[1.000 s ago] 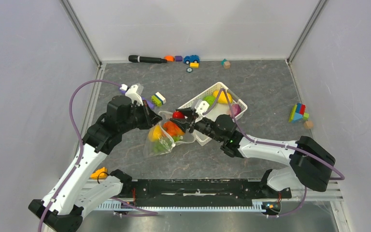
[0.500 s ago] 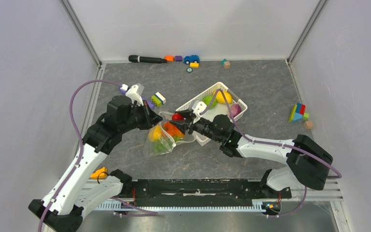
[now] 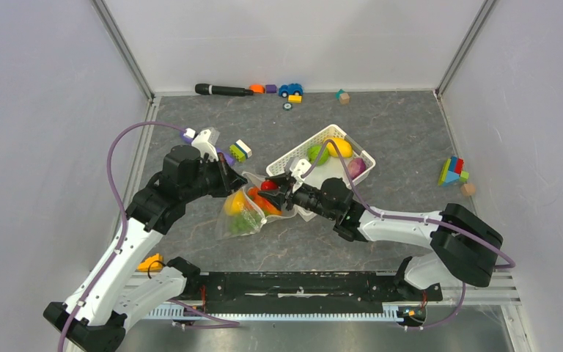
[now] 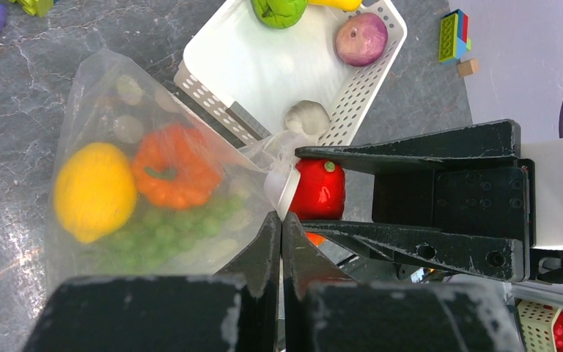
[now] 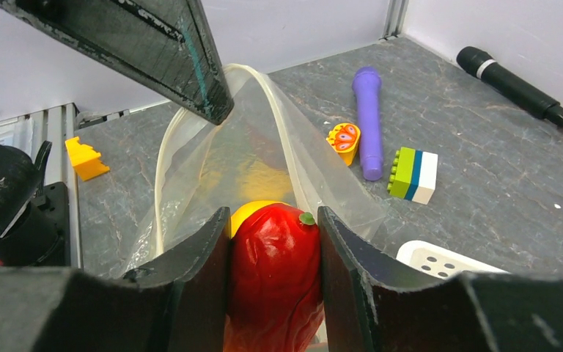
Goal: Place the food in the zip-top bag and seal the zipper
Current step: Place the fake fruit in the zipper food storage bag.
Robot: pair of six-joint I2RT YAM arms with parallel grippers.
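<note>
White garlic [image 4: 308, 117] in basket [image 4: 370, 92] shows only from left wrist.

The clear, white-dotted zip-top bag [image 4: 88, 81] is held up by the left hand just beside the white basket [image 4: 372, 86]. Its zipper [image 5: 267, 99] is unsealed and its mouth gapes. Inside sit a yellow mango [image 4: 94, 191], an orange pumpkin [image 4: 174, 165] and green grapes [image 4: 165, 235]. A red pepper [image 4: 319, 189] is at the mouth, gripped by the right hand [image 5: 273, 216]. A green fruit [image 4: 278, 10] and a purple onion [image 4: 361, 39] lie in the basket.
</note>
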